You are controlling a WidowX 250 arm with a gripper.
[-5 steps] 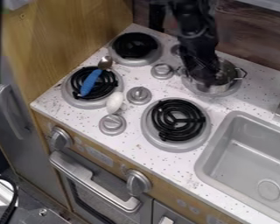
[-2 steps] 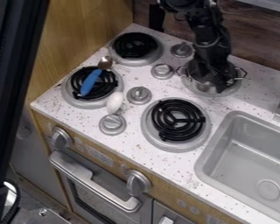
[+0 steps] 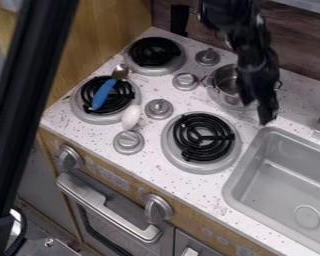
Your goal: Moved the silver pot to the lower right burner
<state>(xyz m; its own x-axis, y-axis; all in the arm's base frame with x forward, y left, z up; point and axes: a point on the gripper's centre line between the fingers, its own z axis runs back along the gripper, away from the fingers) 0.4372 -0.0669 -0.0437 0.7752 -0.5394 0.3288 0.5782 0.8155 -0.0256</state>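
Silver pot [image 3: 225, 86] on upper right burner [image 3: 220, 101]. Gripper [image 3: 266, 117] near it; can't tell if released or grasping. Best: grip 1 side firmly, lift level, lower centred on lower right burner [image 3: 204, 136].

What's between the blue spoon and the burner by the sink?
In the camera view, a white roundish thing and a silver knob lie between them.

No readable text or numbers anywhere.
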